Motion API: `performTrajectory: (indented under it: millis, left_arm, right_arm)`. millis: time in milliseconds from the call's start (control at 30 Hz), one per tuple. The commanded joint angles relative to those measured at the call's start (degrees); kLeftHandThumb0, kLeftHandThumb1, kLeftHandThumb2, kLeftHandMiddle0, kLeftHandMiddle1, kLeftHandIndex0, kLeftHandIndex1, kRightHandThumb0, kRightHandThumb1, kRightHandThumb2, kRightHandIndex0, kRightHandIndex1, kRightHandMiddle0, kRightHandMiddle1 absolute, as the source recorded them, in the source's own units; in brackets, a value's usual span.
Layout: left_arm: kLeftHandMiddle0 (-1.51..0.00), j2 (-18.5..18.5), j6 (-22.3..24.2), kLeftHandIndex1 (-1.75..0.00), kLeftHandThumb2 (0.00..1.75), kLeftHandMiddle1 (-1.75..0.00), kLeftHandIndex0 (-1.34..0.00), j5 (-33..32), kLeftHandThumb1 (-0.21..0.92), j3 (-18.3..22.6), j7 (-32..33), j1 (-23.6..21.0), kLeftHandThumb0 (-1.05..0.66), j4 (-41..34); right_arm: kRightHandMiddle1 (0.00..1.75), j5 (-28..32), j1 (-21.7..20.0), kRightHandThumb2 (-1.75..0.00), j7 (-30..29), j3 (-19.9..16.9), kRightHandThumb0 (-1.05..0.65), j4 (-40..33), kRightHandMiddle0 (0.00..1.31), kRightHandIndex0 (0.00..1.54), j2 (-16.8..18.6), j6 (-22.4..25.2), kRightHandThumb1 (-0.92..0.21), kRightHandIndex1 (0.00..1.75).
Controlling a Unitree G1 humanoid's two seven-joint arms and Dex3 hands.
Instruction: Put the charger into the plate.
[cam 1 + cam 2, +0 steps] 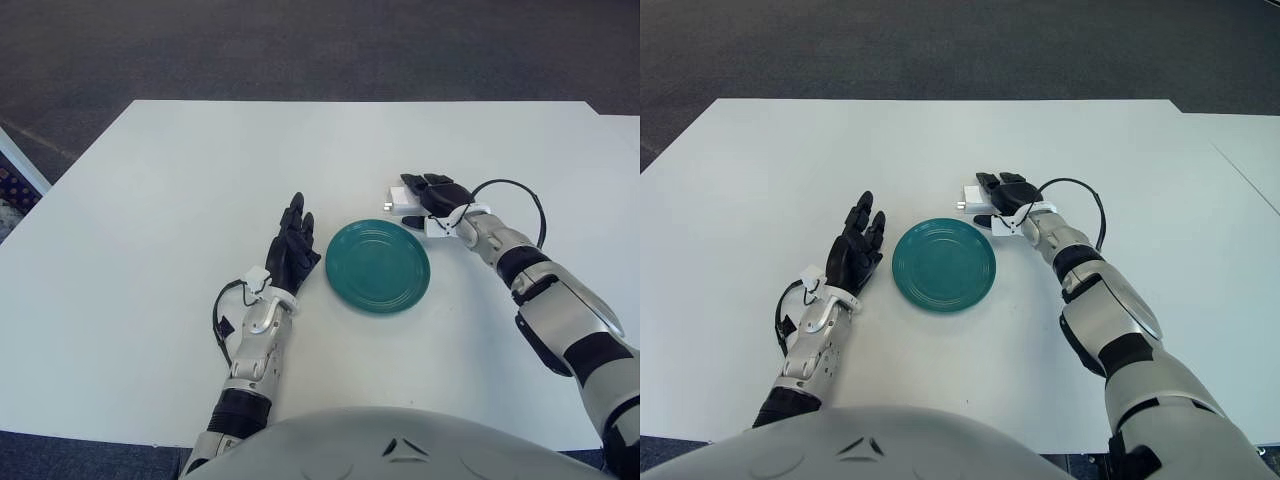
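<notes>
Small white block-shaped charger (401,199) lying on the white rectangular table (150,220), toward its far edge, just beyond the round teal ceramic plate (378,266). Right hand (437,196) covers the charger, black fingers extended over it. Left hand (292,250), fingers extended and empty, beside the plate's left rim.

Bright even overhead light, soft faint shadows, sharp focus, no glare

White charger (398,199) just beyond empty teal plate (378,266), under right hand (437,197).
</notes>
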Motion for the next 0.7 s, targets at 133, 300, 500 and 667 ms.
performTrajectory:
  millis: [133, 300, 500, 667]
  left_arm:
    - [0.0, -5.94, -2.56, 0.0, 1.16, 0.0, 0.0, 4.45, 0.92, -0.62, 6.04, -2.25, -1.01, 1.78]
    - [-0.01, -5.52, -3.81, 0.0, 1.11, 0.0, 0.0, 7.74, 0.92, -1.2, 9.18, -3.32, -1.04, 3.05]
    - [-0.02, -5.2, -4.2, -0.01, 1.08, -0.01, -0.02, 8.39, 0.92, -1.3, 10.67, -4.29, -1.05, 3.04]
    - [-0.03, -5.46, -4.78, -0.02, 1.07, -0.01, -0.03, 8.12, 0.92, -1.13, 11.79, -4.81, -1.05, 3.17]
  right_arm:
    - [0.71, -2.6, 2.29, -0.68, 3.67, 2.14, -0.84, 4.38, 0.0, 0.28, -3.06, -0.11, -0.92, 0.04]
    - [1.56, -5.04, 0.71, -0.62, 1.23, 4.21, -0.74, 4.98, 0.1, 0.31, -6.08, -2.97, -0.92, 1.36]
    - [1.73, -5.92, -1.02, -0.63, 1.99, 4.61, -0.64, 5.08, 0.43, 0.63, -9.27, -5.29, -0.92, 1.7]
    - [1.74, -6.45, -1.81, -0.72, 1.0, 5.02, -0.61, 5.04, 0.6, 0.75, -9.79, -4.35, -0.92, 1.74]
